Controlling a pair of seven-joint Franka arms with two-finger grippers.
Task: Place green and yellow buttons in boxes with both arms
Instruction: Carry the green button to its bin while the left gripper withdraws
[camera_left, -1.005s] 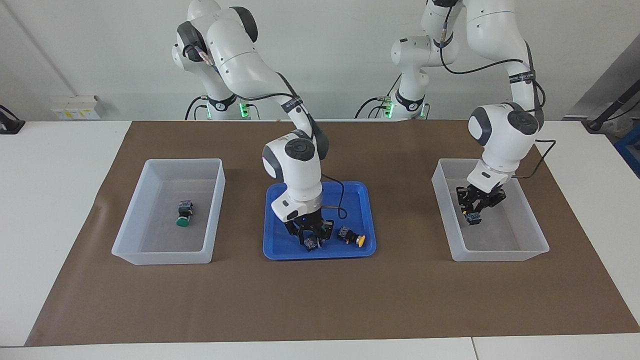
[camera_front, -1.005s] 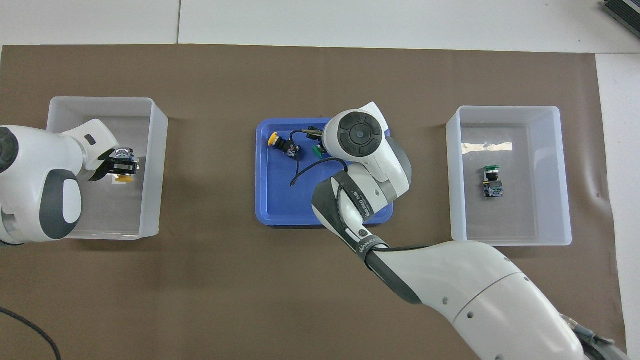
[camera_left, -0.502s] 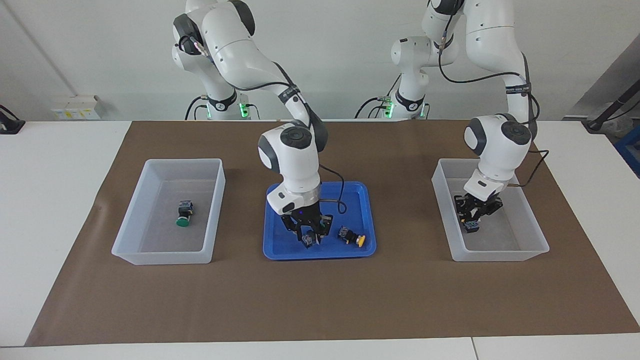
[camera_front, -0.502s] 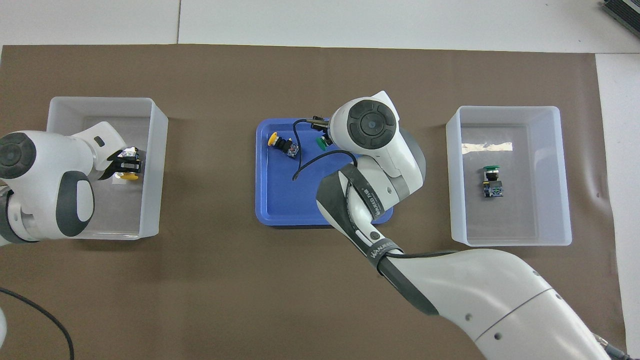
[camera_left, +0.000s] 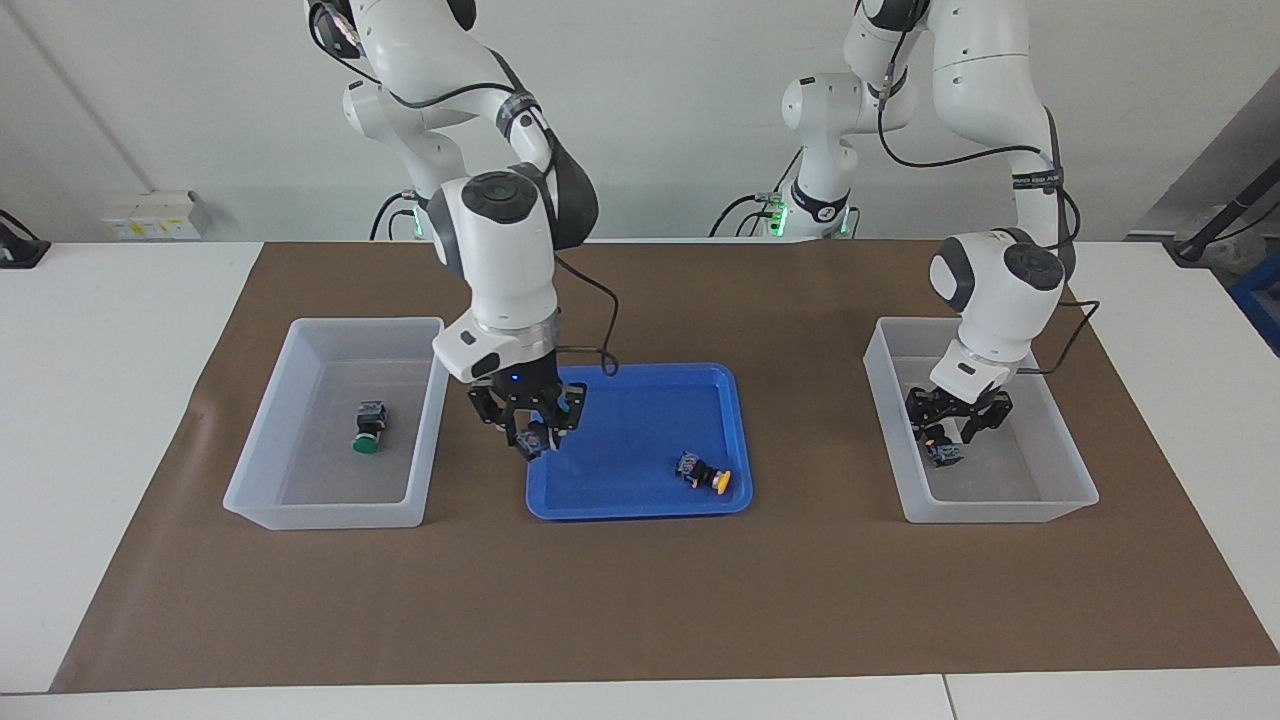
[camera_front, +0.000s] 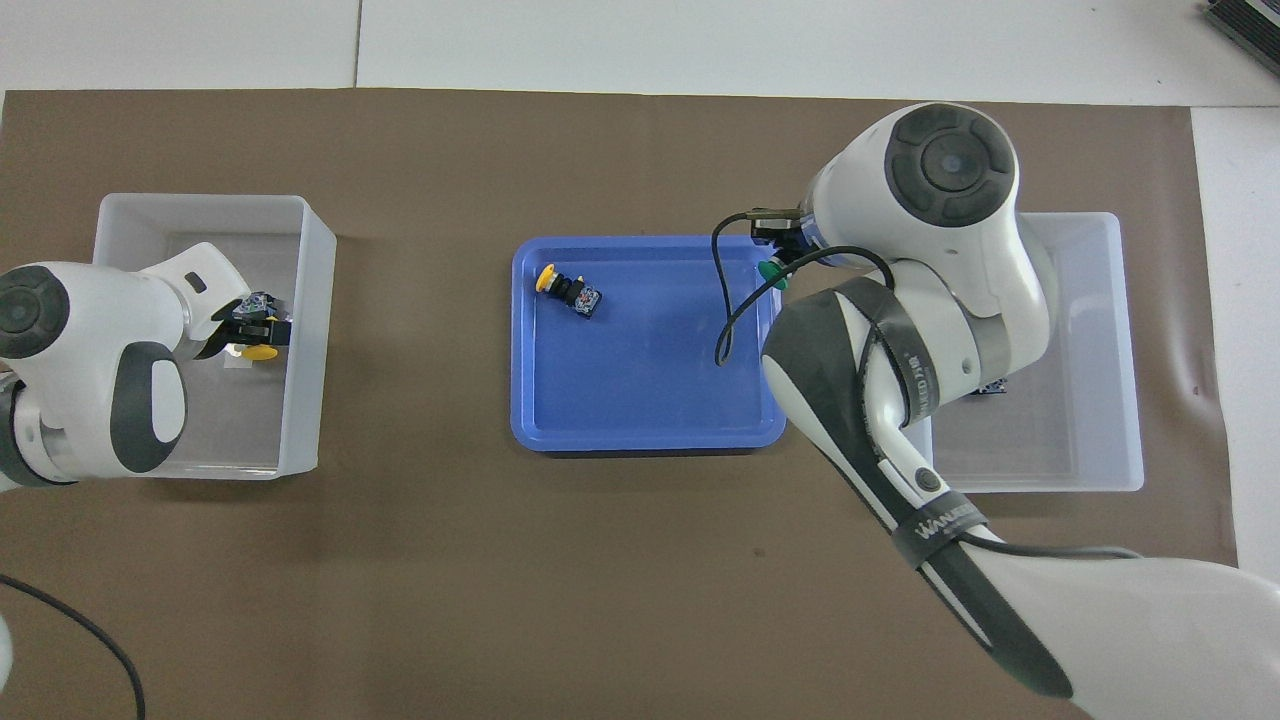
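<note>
A white wall backs the white counter (camera_left: 120, 330), which carries a brown mat (camera_left: 640, 590); in the facing view the right end effector (camera_left: 528, 425) hangs over the edge of the blue tray (camera_left: 640, 505) toward the right arm's end, fingers clamped on a black-bodied green button (camera_left: 531, 440); a yellow button (camera_left: 703, 472) lies on its side in the tray; a second green button (camera_left: 367, 425) lies in the box (camera_left: 335, 425) at the right arm's end; the left end effector (camera_left: 950, 420) is down inside the other box (camera_left: 985, 500), with a second yellow button (camera_left: 942, 452) between its fingers.

From overhead, pale counter borders the mat (camera_front: 600, 600); the green cap (camera_front: 772, 274) shows under the right end effector (camera_front: 778, 250); the left end effector (camera_front: 252, 325) has let go of the yellow-capped button (camera_front: 256, 350) inside its box (camera_front: 310, 300); the tray (camera_front: 640, 400) holds the lone yellow button (camera_front: 566, 290).
</note>
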